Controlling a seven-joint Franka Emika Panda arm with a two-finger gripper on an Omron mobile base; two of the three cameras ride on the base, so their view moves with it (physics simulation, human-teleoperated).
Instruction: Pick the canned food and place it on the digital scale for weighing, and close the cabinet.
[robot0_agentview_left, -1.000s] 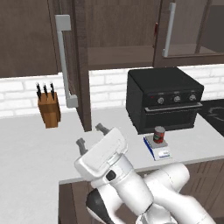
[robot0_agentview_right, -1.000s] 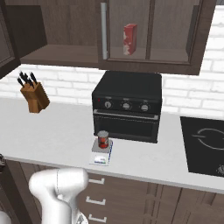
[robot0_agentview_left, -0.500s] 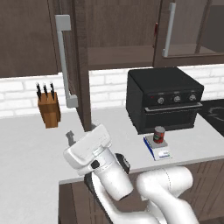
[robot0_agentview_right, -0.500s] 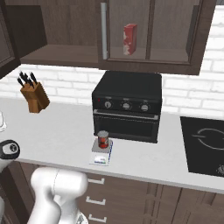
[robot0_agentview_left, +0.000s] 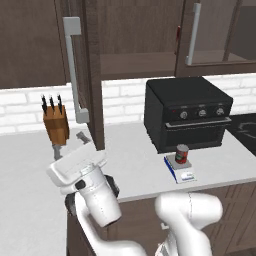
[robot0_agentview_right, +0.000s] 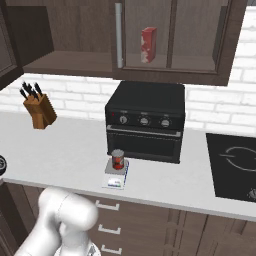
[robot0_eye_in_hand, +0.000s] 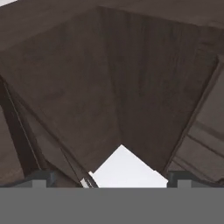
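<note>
- We see the canned food (robot0_agentview_left: 182, 154) as a short cylinder with a red label, a pale band and a silvery top; it stands upright on the digital scale (robot0_agentview_left: 181, 170).
- From the right base view the canned food (robot0_agentview_right: 117, 159) sits toward the back of the digital scale (robot0_agentview_right: 115, 176), leaving the white display strip at the front uncovered.
- The digital scale is a small flat rectangle with a grey plate and a blue edge; it lies on the desk (robot0_agentview_left: 135, 165) just in front of the black oven (robot0_agentview_left: 187, 112).
- The cabinet (robot0_agentview_left: 125, 35) is dark brown wood with glass-panelled doors; its left door (robot0_agentview_left: 89, 75) stands swung out toward us, its long grey bar handle (robot0_agentview_left: 75, 70) facing the camera.
- On the shelf inside, behind the glass, we see a red-and-white box (robot0_agentview_right: 148, 44) standing upright.
- A wooden knife block (robot0_agentview_left: 56, 125) stands on the desk to the left of the open door.
- The end effector (robot0_agentview_left: 69, 145) hangs low near the open door's bottom edge, its fingers spread wide apart and released, grasping nothing.
- In the hand view the two finger tips (robot0_eye_in_hand: 43, 177) stand far apart before dark wooden panels.
</note>
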